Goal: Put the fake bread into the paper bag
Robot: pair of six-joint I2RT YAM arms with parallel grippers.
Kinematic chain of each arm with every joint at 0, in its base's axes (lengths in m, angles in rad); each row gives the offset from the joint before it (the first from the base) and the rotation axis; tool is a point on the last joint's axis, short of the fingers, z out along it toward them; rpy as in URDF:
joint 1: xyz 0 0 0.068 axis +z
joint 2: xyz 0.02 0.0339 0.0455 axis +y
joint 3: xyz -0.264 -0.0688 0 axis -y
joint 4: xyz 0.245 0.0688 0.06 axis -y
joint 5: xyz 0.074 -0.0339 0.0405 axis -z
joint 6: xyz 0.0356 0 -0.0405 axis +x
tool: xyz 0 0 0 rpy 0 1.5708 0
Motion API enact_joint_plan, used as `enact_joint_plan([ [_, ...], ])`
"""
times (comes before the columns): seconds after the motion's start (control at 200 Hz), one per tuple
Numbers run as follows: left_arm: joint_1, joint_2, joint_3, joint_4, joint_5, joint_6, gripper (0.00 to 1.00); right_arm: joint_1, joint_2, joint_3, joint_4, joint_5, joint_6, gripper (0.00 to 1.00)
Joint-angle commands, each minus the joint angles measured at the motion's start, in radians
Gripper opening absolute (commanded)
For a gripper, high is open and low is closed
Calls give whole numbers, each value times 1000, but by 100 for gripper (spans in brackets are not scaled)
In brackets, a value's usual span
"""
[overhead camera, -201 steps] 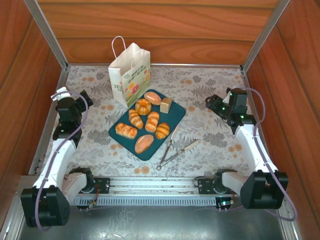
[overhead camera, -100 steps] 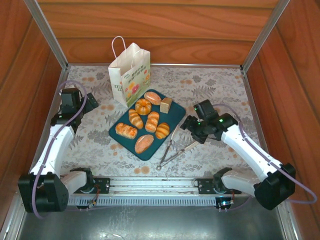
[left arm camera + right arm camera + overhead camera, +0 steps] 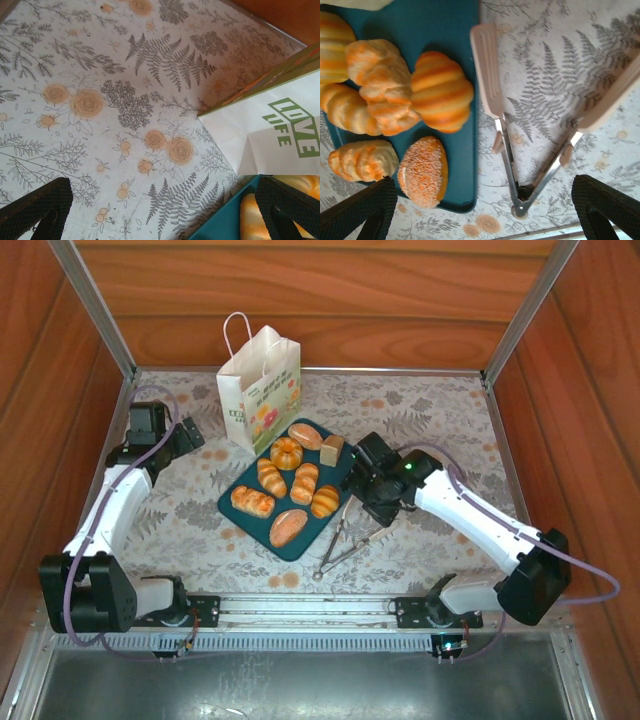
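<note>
Task at the very start, by my reading. Fake bread (image 3: 303, 482), eight pieces counted, all on the dark teal tray (image 3: 250, 523) mid-table: pumpkin-shaped bun (image 3: 286, 452) and tan square slice (image 3: 332, 449) at the far end, a sugared oval loaf (image 3: 422, 172) at the near corner. White paper bag (image 3: 260, 390) stands upright just beyond the tray's far left corner, cord handles up (its inside can't be seen from here, but the full tray suggests nothing has gone in). Metal tongs (image 3: 345, 540) lie on the floral cloth just beside the tray's right edge, untouched. Right gripper (image 3: 485, 207) hovers over that edge, fingers spread wide, holding nothing; the tongs and a ridged roll (image 3: 440, 92) sit below it. Left gripper (image 3: 162, 212) is raised beside the bag's left face, fingers also wide apart and empty. All eight transfers left to do.
</note>
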Motion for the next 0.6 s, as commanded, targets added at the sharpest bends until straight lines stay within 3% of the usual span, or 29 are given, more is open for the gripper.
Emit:
enact_joint_plan([
  [0.0, -15, 23, 11, -74, 41, -14, 100, -2, 26, 28, 8, 40, -66, 96],
  [0.28, -55, 44, -28, -87, 45, -37, 100, -2, 26, -56, 58, -26, -126, 92],
  [0.595, -81, 79, -21, -90, 59, -55, 100, 29, 14, -128, -24, -95, -164, 91],
])
